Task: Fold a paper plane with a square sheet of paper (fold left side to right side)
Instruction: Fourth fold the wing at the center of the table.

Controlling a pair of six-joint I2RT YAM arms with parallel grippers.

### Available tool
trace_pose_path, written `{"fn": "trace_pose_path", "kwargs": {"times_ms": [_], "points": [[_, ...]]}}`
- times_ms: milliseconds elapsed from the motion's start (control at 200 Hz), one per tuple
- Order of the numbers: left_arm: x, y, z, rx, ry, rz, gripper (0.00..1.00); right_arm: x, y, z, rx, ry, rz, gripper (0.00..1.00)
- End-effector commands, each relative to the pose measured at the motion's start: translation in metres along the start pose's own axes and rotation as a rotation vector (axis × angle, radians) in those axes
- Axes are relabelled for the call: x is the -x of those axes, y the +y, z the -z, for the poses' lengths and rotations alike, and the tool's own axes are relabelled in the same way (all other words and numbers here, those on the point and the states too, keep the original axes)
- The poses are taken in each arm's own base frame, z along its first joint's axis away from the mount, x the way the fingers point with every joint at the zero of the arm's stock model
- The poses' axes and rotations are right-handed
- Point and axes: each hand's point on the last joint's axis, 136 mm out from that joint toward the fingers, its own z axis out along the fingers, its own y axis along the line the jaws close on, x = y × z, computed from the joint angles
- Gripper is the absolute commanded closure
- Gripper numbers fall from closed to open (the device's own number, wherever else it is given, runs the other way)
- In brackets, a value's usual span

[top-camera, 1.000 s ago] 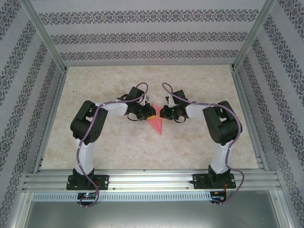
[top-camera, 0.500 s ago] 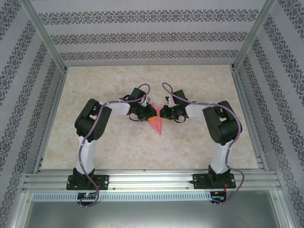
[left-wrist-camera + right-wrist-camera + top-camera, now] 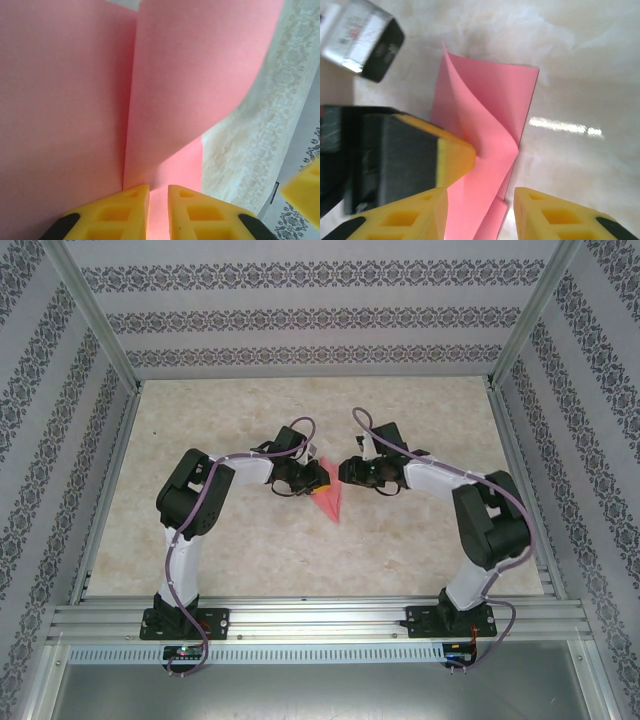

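The salmon-pink sheet of paper (image 3: 328,502) is folded into a narrow pointed paper plane shape at the table's middle, its tip toward the near edge. My left gripper (image 3: 316,478) is slightly open, pressing down on the paper. In the left wrist view the two yellow fingers (image 3: 125,212) stand a little apart and press on the paper (image 3: 175,90) by a lengthwise crease, and a flap curls up. My right gripper (image 3: 346,472) faces it from the right, open. In the right wrist view its gripper (image 3: 479,200) stands wide over the paper (image 3: 492,125), next to the left gripper's yellow fingertip (image 3: 454,157).
The marbled beige tabletop (image 3: 420,540) is ringed by an aluminium frame (image 3: 300,615) and patterned walls. Both arms bend in toward the centre, their fingertips a few centimetres apart. The left wrist's camera housing (image 3: 362,40) hangs close above the paper.
My right gripper has opened from shut and let go of the paper; its elbow swung out to the right. The left gripper keeps pressing the paper down and has barely moved.
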Motion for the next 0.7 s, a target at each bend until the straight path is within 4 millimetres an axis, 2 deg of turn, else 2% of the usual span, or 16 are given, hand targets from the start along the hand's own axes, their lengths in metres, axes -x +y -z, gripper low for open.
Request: {"fn": "trace_pose_path", "kwargs": {"times_ms": [0,130,270,400,520,694], "points": [[-0.015,0.040,-0.013,0.115,0.024,0.056,0.81,-0.033,0.007,0.004,0.053,0.058,-0.024,0.63],[-0.015,0.040,-0.012,0.117,0.023,0.054,0.81,-0.061,0.030,-0.004,0.186,0.095,-0.062,0.69],[-0.015,0.042,-0.012,0.122,0.025,0.054,0.81,-0.076,0.045,-0.016,0.219,0.134,-0.054,0.70],[-0.016,0.042,-0.012,0.124,0.026,0.053,0.81,-0.079,0.042,-0.026,0.205,0.149,-0.058,0.71],[-0.016,0.042,-0.012,0.126,0.026,0.052,0.81,-0.079,0.039,-0.026,0.183,0.150,-0.049,0.72],[-0.015,0.041,-0.010,0.126,0.024,0.051,0.81,-0.081,0.023,-0.008,0.056,0.153,-0.010,0.71]]}}
